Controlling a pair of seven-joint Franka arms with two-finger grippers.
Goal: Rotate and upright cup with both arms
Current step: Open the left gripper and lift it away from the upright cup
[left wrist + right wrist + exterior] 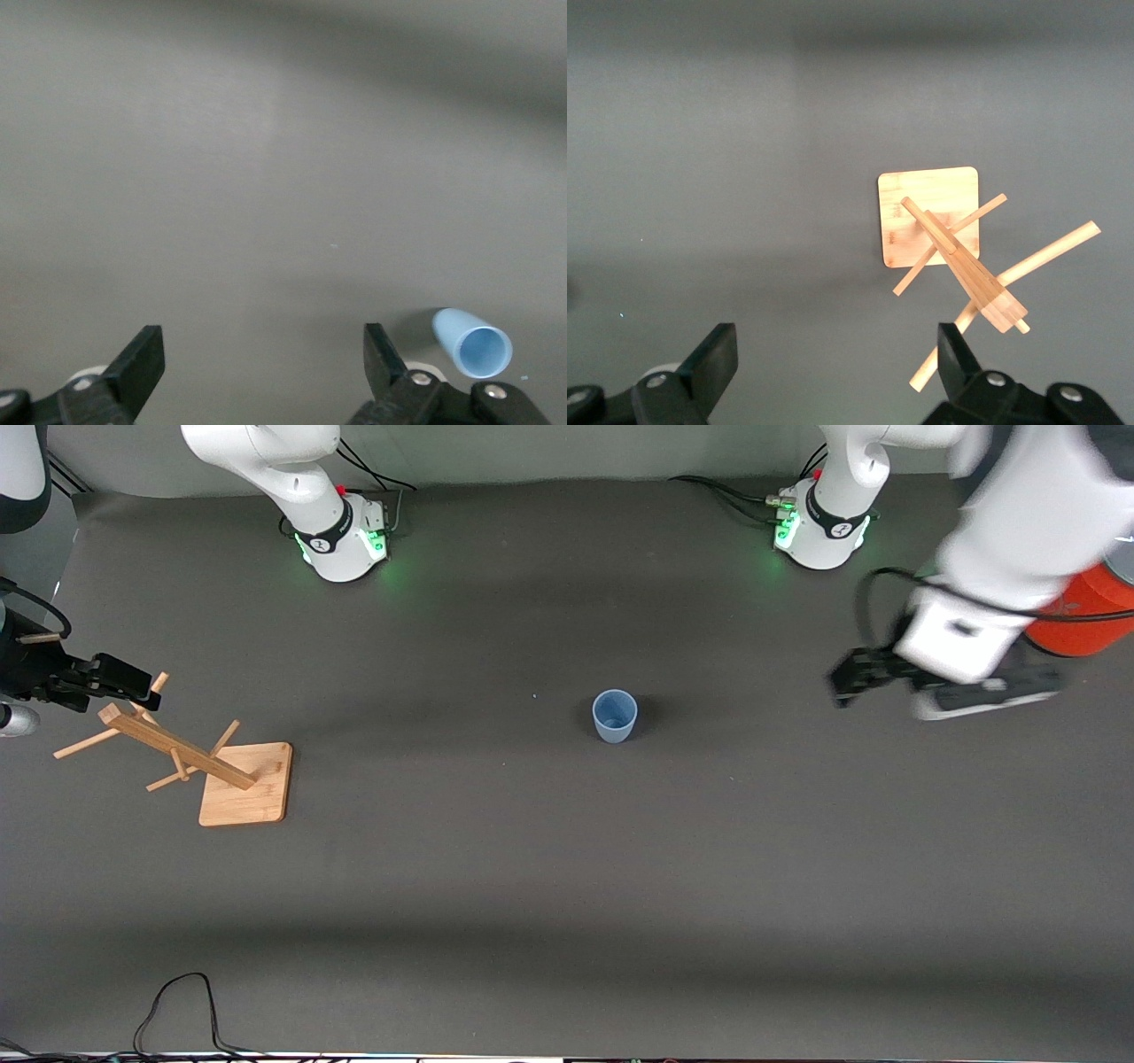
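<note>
Currently: cup stands upright, mouth up, near the table's middle, touching nothing.
Task status: judged complete or nearly so; the step in hand appears to be clearing both arms away from the cup.
Left gripper: over bare mat toward the left arm's end of the table, well apart from the cup; fingers spread wide, nothing between them.
Right gripper: over the top of the wooden rack at the right arm's end; fingers released, grasping nothing.
Procedure: keep both grippers spread and high; move away from the cup, not across it, so no finger clips the rim.
Caution, left arm: an orange-red cylinder stands just beside the forearm; swing clear of it.
Caution, right arm: rack pegs stick out close under the fingers; lift first, then travel sideways.
Cup handling: light, narrow base; a slight knock would likely tip it.
Open room: wide bare mat surrounds the cup, especially nearer the front camera.
Edges: both grippers sit near the table's ends; cables lie at the edge nearest the front camera.
</note>
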